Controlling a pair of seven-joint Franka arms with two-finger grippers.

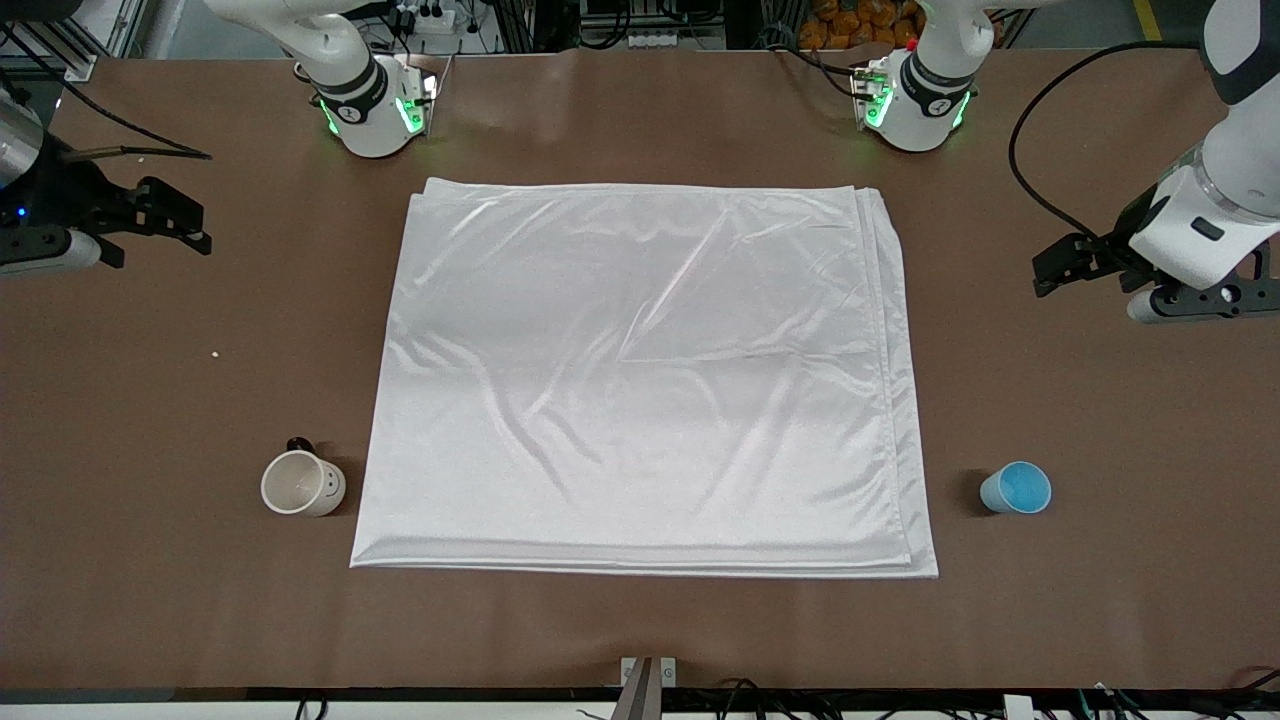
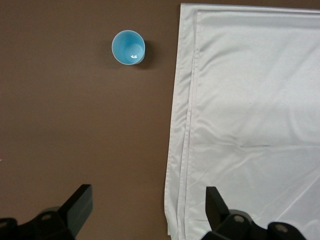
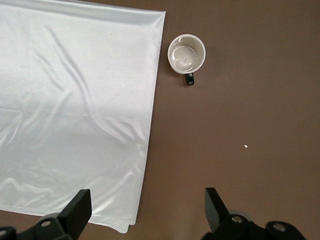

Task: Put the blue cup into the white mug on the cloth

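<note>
Nearest the front camera, the cloth's (image 1: 645, 380) lower edge lies across the middle of the brown table (image 1: 150, 600), its folded layers showing along that edge and along the side toward the left arm's end. The cloth is spread flat, wrinkled and shiny, and takes up the centre of the table.

A little farther from the camera than that lower edge, the two vessels stand upright on bare table, one at each side of the cloth. The white mug (image 1: 303, 483) is toward the right arm's end, just beside the cloth's edge but not on it, its small dark handle turned away from the front camera and a tiny face-like mark on its side. In the right wrist view its beige inside shows with nothing in it. The blue cup (image 1: 1016, 488) stands toward the left arm's end, near the cloth's layered edge but clearly apart from it, its brighter blue inside open upward.

Farther up the table, both arms wait at the ends. The right end effector (image 1: 180, 222) hangs over bare table toward the right arm's end, its fingers (image 3: 76, 208) spread wide and holding nothing. The left end effector (image 1: 1062, 264) hangs over bare table toward the left arm's end, its fingers (image 2: 80, 204) likewise wide apart and gripping nothing. A small pale crumb (image 1: 215, 353) lies on the table between the right end effector and the white mug.
</note>
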